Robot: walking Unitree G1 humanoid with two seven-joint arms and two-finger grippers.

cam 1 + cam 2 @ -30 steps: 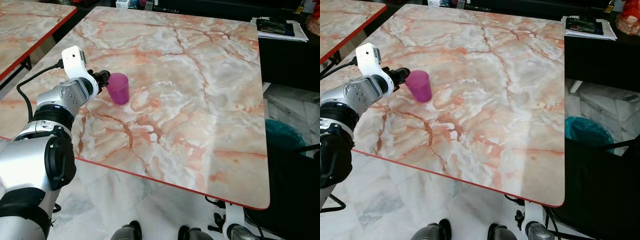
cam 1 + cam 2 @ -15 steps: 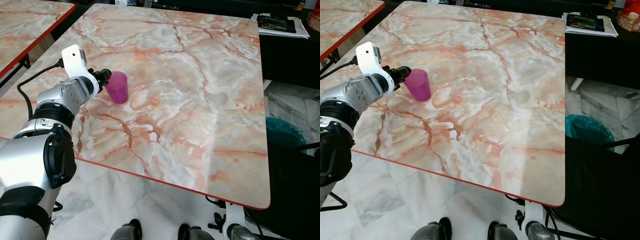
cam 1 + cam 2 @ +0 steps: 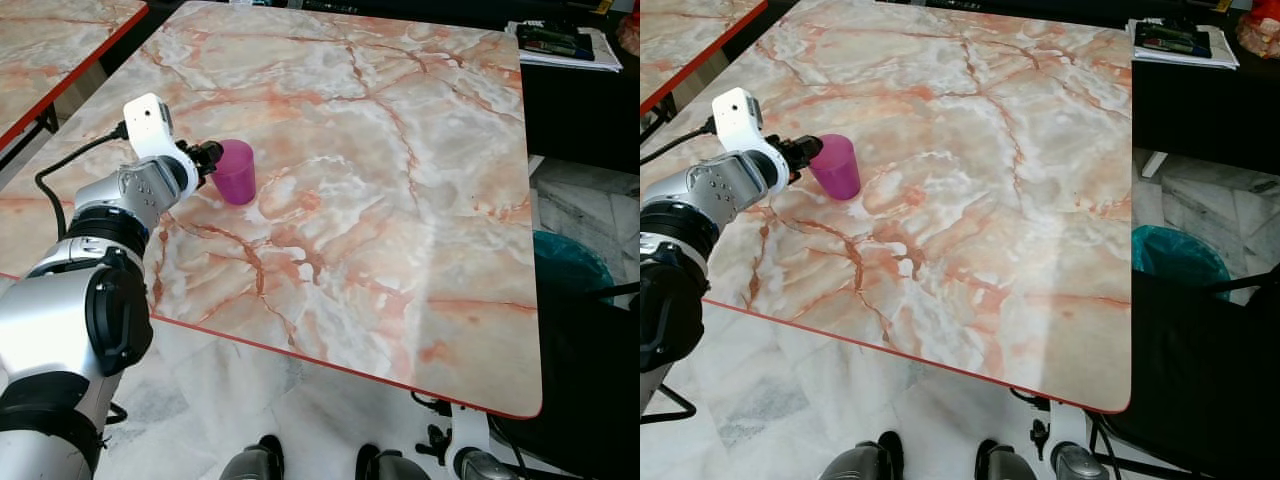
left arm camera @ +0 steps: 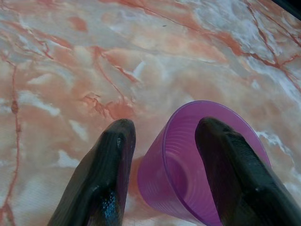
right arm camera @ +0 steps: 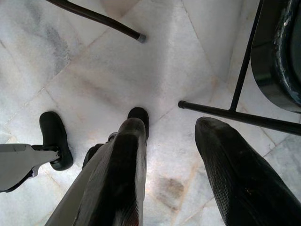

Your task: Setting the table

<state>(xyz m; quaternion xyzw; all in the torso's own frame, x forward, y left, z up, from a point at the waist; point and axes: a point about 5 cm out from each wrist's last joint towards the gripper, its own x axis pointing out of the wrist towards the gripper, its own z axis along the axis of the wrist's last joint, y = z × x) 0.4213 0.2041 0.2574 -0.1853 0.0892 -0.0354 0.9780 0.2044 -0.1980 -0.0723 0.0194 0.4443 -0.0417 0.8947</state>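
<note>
A purple plastic cup [image 3: 236, 172] stands upright on the marble table [image 3: 400, 200], towards the robot's left side and a little in from the near red edge. The left claw [image 4: 164, 141] reaches in from the left at rim height and has the near wall of the cup between its fingers: one black finger [image 4: 221, 160] sits inside the cup's mouth with a gap to the wall, the other [image 4: 110, 160] lies outside, just beside the cup's outer face. The fingers stand apart with the wall between them; they are not closed on it. The silver left arm [image 3: 120, 200] stretches over the table's near-left corner.

The right claw [image 5: 169, 155] hangs low beside the robot, pointing at the pale tiled floor [image 5: 94, 70], its two fingers apart with nothing between them. Black chair legs [image 5: 235, 113] cross the floor close to it.

A second marble table [image 3: 50, 40] stands close by on the left. A teal bin [image 3: 1175, 260] sits on the floor to the right.
</note>
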